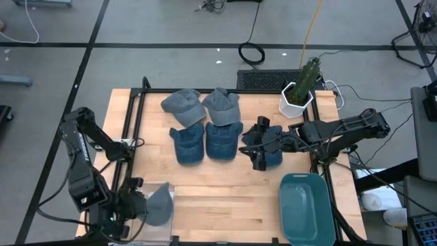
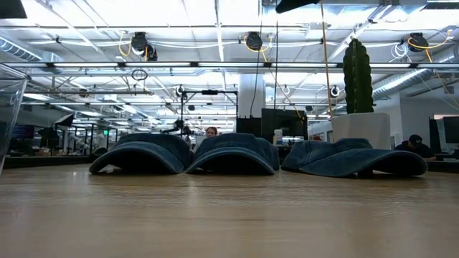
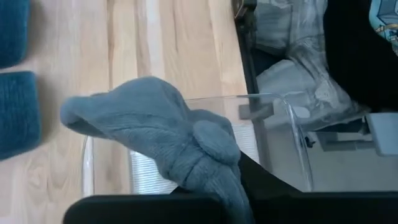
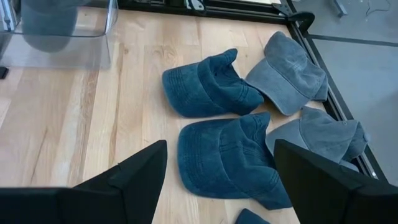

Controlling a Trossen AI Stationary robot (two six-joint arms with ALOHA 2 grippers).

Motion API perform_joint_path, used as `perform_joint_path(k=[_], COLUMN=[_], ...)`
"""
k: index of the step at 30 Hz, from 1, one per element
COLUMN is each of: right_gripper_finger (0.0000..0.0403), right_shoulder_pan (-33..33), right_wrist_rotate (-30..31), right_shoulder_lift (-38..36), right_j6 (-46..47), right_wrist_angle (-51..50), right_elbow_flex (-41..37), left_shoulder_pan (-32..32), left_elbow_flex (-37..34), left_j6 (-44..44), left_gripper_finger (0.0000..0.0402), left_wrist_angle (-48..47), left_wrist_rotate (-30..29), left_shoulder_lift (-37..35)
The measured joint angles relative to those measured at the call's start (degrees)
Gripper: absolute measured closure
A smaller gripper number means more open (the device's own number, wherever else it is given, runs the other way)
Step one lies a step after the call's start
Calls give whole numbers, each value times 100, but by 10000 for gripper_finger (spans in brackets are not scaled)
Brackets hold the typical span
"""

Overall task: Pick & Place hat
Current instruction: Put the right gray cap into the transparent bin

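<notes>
The left gripper (image 1: 140,205) sits at the near left corner of the table (image 1: 225,191), fingers clamped on a grey cap (image 1: 160,203) that hangs over a clear plastic bin (image 3: 273,143). In the left wrist view, the cap's crown and button bunch against the fingers while its brim drapes across the bin's rim.

The right gripper (image 1: 258,154) hovers over a dark blue cap (image 1: 272,156) right of centre, fingers spread wide and holding nothing.

Two grey caps (image 1: 184,105) and two blue caps (image 1: 188,142) lie in a block at the table's middle. A teal tray (image 1: 306,208) rests near the right edge, and a potted cactus (image 1: 300,92) stands at the far right corner.
</notes>
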Motion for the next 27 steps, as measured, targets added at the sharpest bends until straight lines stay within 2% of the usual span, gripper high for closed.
perform_joint_path(k=[7, 14, 27], right_gripper_finger=[122, 122, 122], right_shoulder_pan=[-4, -4, -2], right_wrist_rotate=[4, 7, -15], right_shoulder_lift=[0, 0, 0], right_j6=[-4, -345, -885], right_wrist_angle=[63, 388, 586], right_elbow_flex=[0, 0, 0], left_shoulder_pan=[57, -85, -53], left_elbow_flex=[0, -1, -2], left_j6=[-644, 310, -152], left_gripper_finger=[401, 401, 401], left_wrist_angle=[20, 725, 1416], left_wrist_rotate=[469, 656, 775], left_shoulder_lift=[112, 504, 967])
